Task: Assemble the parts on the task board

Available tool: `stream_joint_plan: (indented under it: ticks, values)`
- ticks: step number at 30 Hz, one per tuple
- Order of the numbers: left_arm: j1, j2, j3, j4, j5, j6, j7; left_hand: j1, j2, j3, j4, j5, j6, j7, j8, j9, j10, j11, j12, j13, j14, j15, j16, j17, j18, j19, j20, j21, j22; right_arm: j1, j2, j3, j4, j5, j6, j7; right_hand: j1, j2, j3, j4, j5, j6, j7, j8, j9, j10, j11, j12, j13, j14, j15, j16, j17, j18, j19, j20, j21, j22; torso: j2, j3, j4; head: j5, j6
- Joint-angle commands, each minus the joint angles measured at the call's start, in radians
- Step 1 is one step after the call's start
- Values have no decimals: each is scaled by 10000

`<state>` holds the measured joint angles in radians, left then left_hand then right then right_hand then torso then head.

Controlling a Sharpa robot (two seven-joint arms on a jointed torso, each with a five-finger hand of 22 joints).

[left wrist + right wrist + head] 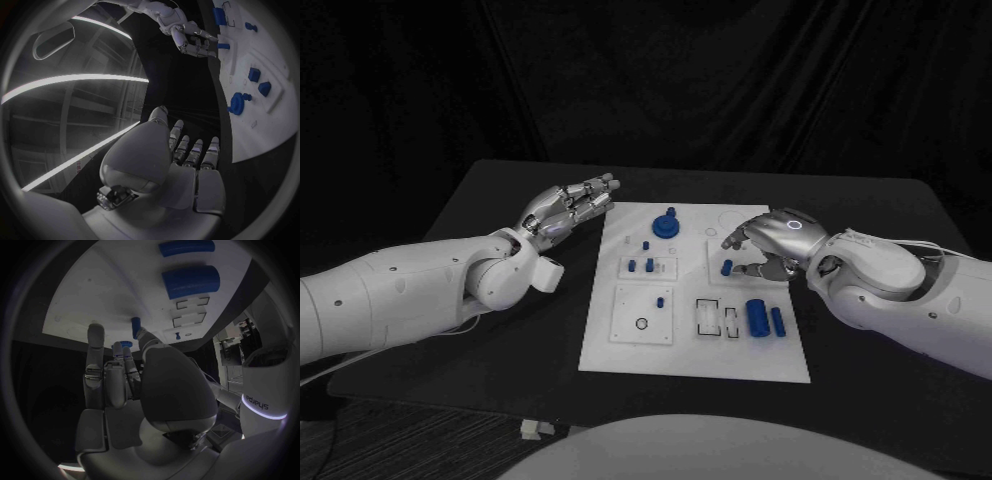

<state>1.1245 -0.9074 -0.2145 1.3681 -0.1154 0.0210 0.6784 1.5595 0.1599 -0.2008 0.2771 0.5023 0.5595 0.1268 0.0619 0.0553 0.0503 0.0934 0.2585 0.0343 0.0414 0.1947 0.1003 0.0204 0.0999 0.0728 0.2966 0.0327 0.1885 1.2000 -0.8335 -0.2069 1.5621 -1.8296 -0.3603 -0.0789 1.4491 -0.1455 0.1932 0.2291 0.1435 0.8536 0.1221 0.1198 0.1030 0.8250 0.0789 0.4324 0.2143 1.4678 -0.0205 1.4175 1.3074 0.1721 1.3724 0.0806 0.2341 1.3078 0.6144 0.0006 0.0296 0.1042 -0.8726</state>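
Reaching for a small blue peg (pixel 731 268) on the task board (pixel 625 350), right hand (pixel 773 240); left hand (pixel 568 209) empty, fingers (pixel 599 187) apart, beside the board.

Task board (pixel 625 350) is showing white on the black table (pixel 488 200). Parts are showing blue: round knob (pixel 669 224), small pegs (pixel 645 265), two cylinders (pixel 764 318). Both hands, left hand (pixel 570 207) and right hand (pixel 769 240), are showing silver.

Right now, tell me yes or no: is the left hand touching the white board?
No. In the head view the left hand hangs over the black table beside the white board, holding nothing.
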Motion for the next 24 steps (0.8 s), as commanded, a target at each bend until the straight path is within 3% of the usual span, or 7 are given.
stream_joint_plan:
  ticks: [1,7,15,24]
  values:
    - [-15,-3,10,21,61,92,895,108,-19,48,-41,61,40,21,56,12,7,61,36,15,-11,-7,53,15,17,69,-26,56,10,-88,97,7,-109,-17,102,-22,238,9,46,-118,228,1,62,-55,-21,-43,10,-80,-25,441,-44,21,1036,-2,75,-14,-49,124,10,5,8,-30,0]
    - [-16,-51,9,43,61,65,904,113,-19,51,-42,63,39,21,55,11,11,63,51,17,-7,-5,60,17,17,73,-26,57,14,-244,307,8,-300,-7,100,125,429,36,184,-263,742,135,71,-28,-4,91,10,-117,-85,459,-53,56,1069,-17,131,-25,38,186,17,2,4,-5,0]
    - [-16,-58,9,45,61,73,899,123,-18,56,-45,69,53,24,58,12,19,68,66,20,-7,-4,58,16,17,79,-26,60,14,-355,557,9,-522,147,218,281,626,-116,878,-474,2528,688,102,171,219,645,23,-317,-309,483,-78,111,1120,-49,174,-80,221,400,2,8,2,-38,0]
    - [-17,-61,9,50,61,88,897,123,-18,56,-45,69,53,24,58,12,19,68,66,20,-7,-4,58,16,17,79,-26,60,14,-385,668,9,-616,179,278,411,632,-196,1353,-669,2864,1207,93,383,459,1442,-43,-336,-393,511,-44,159,1166,-90,210,-90,532,465,2,1,11,-28,0]
